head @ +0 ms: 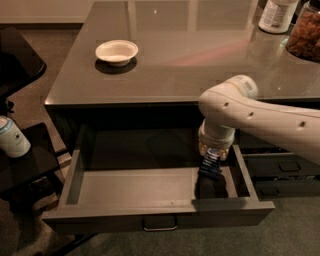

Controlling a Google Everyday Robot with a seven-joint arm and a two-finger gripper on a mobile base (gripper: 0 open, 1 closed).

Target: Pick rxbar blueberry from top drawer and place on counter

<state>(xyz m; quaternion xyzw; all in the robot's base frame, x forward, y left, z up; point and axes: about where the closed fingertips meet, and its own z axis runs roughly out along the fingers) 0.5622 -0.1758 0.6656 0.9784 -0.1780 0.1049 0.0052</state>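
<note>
The top drawer point(130, 189) is pulled open below the counter point(190, 60), with its metal pull handle point(160, 223) on the front. My white arm reaches in from the right and points down into the drawer's right end. My gripper point(211, 172) is there, shut on the rxbar blueberry point(211, 159), a small dark-blue wrapper with pale print that stands upright just under the wrist. The bar's lower end is lost in the dark shape by the drawer's front right corner.
A white bowl point(116, 51) sits on the counter's left part. A white bottle point(277, 15) and a jar of snacks point(305, 35) stand at its far right. A black side table point(25, 170) with a can point(12, 137) is at the left. Narrower drawers point(290, 167) are at the right.
</note>
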